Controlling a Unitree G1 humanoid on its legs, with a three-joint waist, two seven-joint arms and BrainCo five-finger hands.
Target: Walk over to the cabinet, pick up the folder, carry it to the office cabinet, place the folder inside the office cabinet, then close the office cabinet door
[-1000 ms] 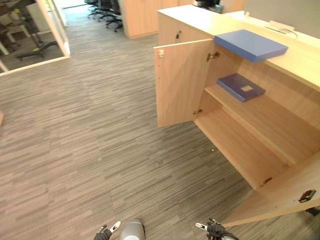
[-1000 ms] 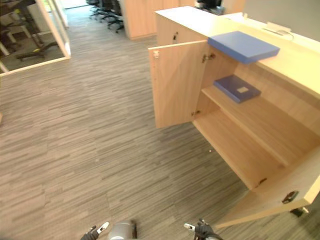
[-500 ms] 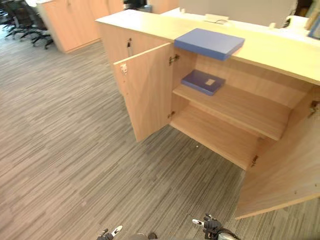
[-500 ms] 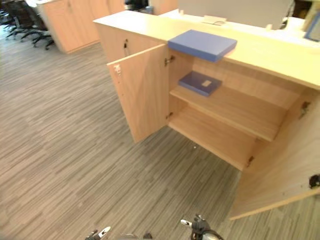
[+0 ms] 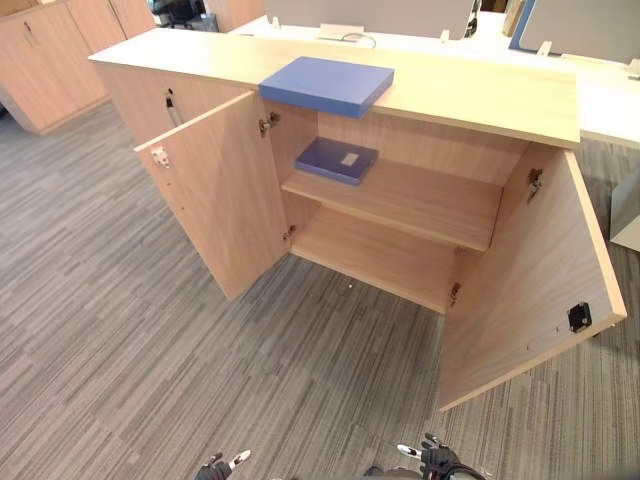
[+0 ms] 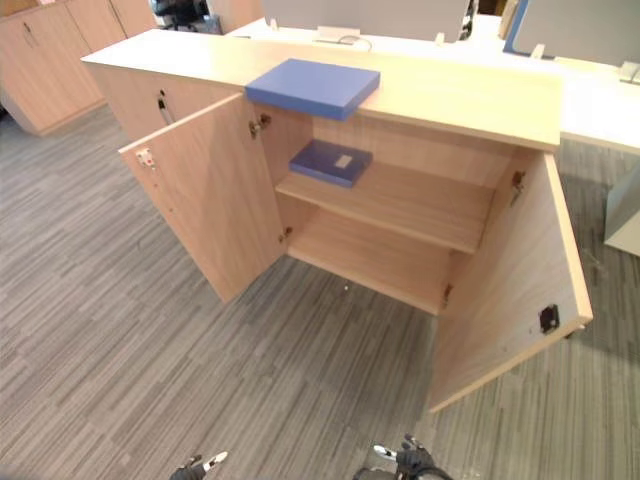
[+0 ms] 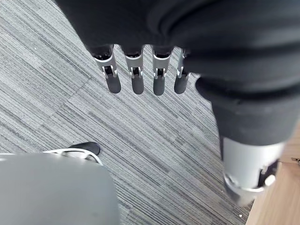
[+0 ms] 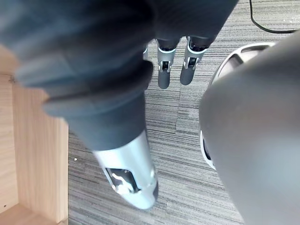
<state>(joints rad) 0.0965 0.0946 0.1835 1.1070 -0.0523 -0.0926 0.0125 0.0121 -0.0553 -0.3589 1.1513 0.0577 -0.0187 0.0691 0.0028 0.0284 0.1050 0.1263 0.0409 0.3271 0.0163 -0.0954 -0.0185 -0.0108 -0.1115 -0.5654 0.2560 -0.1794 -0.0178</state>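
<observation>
Fingers [image 7: 137, 77] hang straight and empty on the left hand [image 7: 159, 78] and right hand [image 8: 165, 72], low, likely for walking, while the folder [image 5: 327, 84] lies on the counter [image 5: 480, 95] at upper centre, above the open cabinet [image 5: 430, 205].

Black ribbed covers [image 7: 140, 23], bulky, over both wrists. Silver fingers [image 7: 136, 78], dark rounded tips, on left hand [image 5: 222, 466] at seven o'clock, right hand [image 5: 432, 462] at five. Thick silver thumbs [image 8: 129, 183], small black cut-outs.

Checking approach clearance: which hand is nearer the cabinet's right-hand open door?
Right. The right hand hangs close before that door, near its lower corner; the left hand hangs far off to its left.
</observation>
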